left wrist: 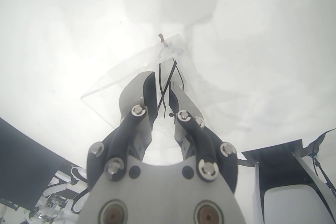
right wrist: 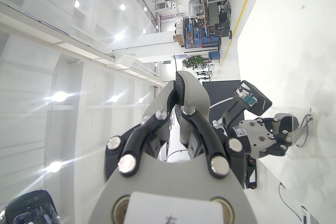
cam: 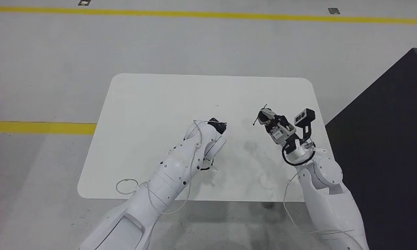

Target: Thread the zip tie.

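- Zip tie [right wrist: 175, 64]: thin black strip, light, springy, slick. It is held right of centre over the table [cam: 163, 107] by the right gripper [right wrist: 178, 76], whose fingers are pressed together on it.
- Left gripper [left wrist: 160, 80]: fingers slightly apart, with black strands [left wrist: 163, 91] in the gap (clear plastic piece [left wrist: 126, 70] beneath).
- Hold: we judge that a grip near the tip is best.

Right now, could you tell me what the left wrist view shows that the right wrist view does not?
Left wrist view: black strands crossing inside the left tool, and a small brown pin on the clear plate. Right wrist view: the right tool shut on a thin zip tie, with the hall behind. Both: the left tool, clear plate and white table.
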